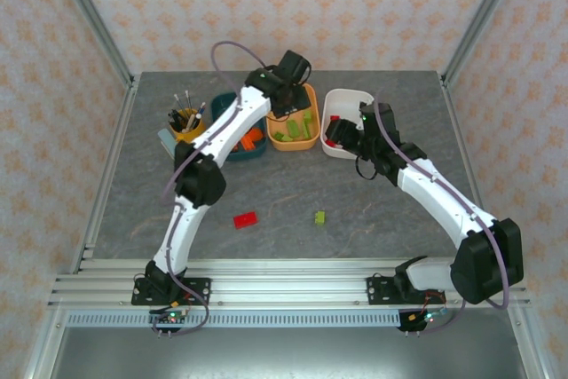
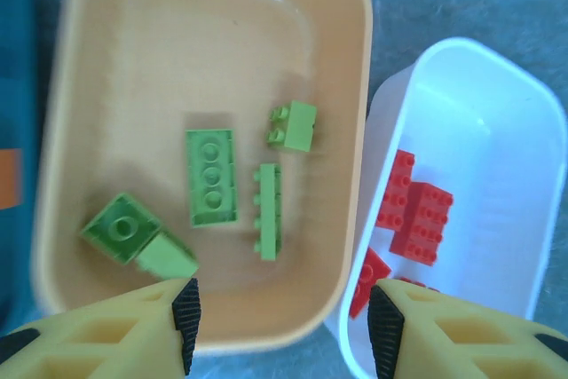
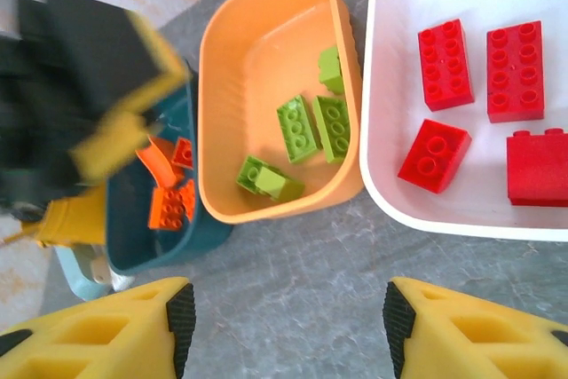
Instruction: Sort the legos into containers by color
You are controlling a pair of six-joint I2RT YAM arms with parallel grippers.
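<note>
At the far side of the table [image 1: 284, 246], three bins are set in a row: the teal bin [image 3: 129, 241] at the left, the orange bin [image 2: 351, 86] in the middle and the white bin [image 2: 501, 144] at the right. The orange and white bins are placed close together, their rims nearly touching at the near corners.

In the orange bin, five green bricks [image 2: 210, 177] are seen in the left wrist view. A long flat one lies in the middle, a thin one on its edge just beside it, a small one nearer the white bin and two touching at the near left corner. In the white bin, four red bricks [image 3: 448, 64] are spread over the floor. In the teal bin, a few orange bricks [image 3: 169, 201] are heaped together.

Two pieces are left on the bare table, well apart from the bins: a red brick [image 1: 245, 219] and, to its right, a small green brick [image 1: 319, 217].

The left gripper [image 2: 284, 326] is held above the orange bin, its fingers spread wide with nothing between them. The right gripper [image 3: 288, 324] is held over the near left part of the white bin, its fingers likewise wide apart and empty.

A yellow cup [image 1: 186, 123] of pens is placed left of the teal bin.
</note>
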